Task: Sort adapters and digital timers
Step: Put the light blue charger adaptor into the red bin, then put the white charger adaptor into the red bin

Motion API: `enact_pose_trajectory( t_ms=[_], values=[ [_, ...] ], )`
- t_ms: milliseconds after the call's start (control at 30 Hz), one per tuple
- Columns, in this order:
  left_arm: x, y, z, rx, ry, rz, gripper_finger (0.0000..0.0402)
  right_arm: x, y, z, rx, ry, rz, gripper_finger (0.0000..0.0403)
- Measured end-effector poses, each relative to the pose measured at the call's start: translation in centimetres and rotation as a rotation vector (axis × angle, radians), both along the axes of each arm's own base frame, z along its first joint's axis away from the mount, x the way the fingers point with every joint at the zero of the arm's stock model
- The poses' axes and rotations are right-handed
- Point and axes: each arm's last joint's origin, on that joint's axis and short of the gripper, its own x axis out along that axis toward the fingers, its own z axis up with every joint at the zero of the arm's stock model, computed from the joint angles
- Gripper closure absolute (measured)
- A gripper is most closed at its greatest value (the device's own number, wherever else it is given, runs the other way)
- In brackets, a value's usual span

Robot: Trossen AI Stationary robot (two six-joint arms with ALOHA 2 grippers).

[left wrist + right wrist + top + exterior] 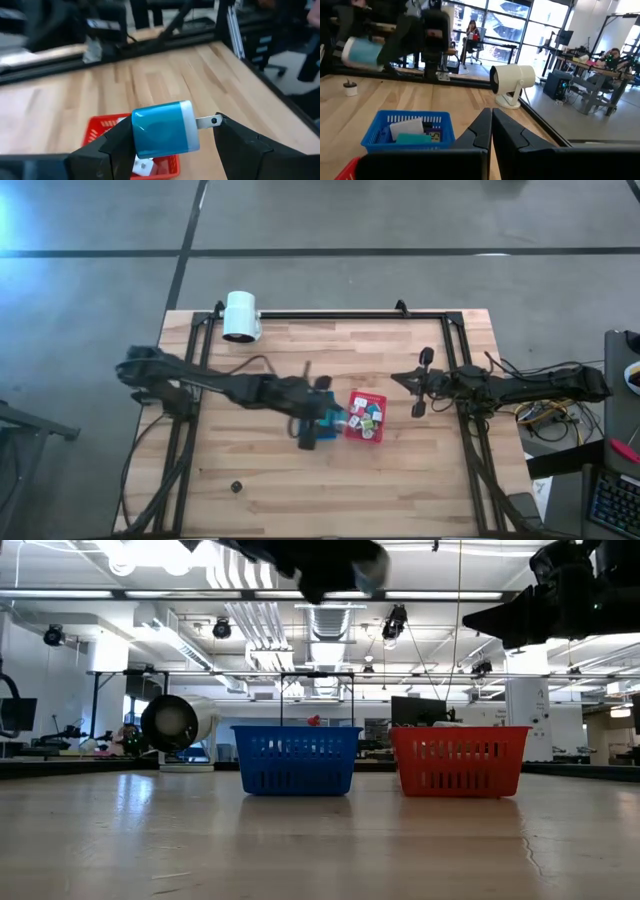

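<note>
While the left gripper [170, 137] hangs above the blue basket, its jaws hold a blue adapter [162, 127] with metal prongs. Below it, the blue basket [385, 135] holds flat timers [412, 131]. Farther off, the right gripper [420, 383] waits over the wooden surface [400, 480], jaws pressed together, empty.

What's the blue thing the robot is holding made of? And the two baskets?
The blue adapter looks like glossy plastic, since light glints on it, with a shiny metal prong. The red basket and the blue basket look like moulded plastic, judging by their thin slotted walls.
</note>
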Motion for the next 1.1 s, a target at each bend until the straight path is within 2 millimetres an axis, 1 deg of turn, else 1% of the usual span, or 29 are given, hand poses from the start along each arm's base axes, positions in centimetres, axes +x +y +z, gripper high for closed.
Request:
enact_pose_trajectory(
  t_ms=[233,333,433,567,700,767,833,1000,1100],
  values=[
    [5.8,1.9,-3.3,-0.056,0.103,-0.054,0.0173,0.2,0.0,-0.3,-0.019,0.026,0.000,0.0394],
    [7.9,2.8,-5.3,-0.048,0.158,-0.044,0.0173,0.2,0.0,-0.3,-0.021,0.027,0.000,0.0394],
    [9.6,3.5,-7.1,-0.038,0.214,-0.033,0.0173,0.3,0.0,-0.3,-0.021,0.028,0.000,0.0394],
    [11.1,3.8,-8.3,-0.027,0.266,-0.033,0.0173,0.3,0.0,-0.3,-0.022,0.028,0.000,0.0394],
    [11.8,3.8,-8.8,-0.017,0.290,-0.044,0.0173,0.3,0.0,-0.3,-0.025,0.031,0.000,0.0394],
    [11.8,3.8,-8.9,-0.016,0.297,-0.044,0.0171,0.3,0.0,-0.3,-0.025,0.033,0.000,0.0394],
    [11.8,3.8,-8.9,-0.017,0.297,-0.044,0.0154,0.3,0.0,-0.3,-0.025,0.033,0.000,0.0394],
    [11.7,3.7,-8.5,-0.024,0.295,-0.055,0.0087,0.3,0.0,-0.3,-0.025,0.033,0.002,0.0394],
    [11.6,3.7,-8.1,-0.026,0.292,-0.060,0.0061,0.3,0.0,-0.3,-0.025,0.033,0.002,0.0394]
  ],
)
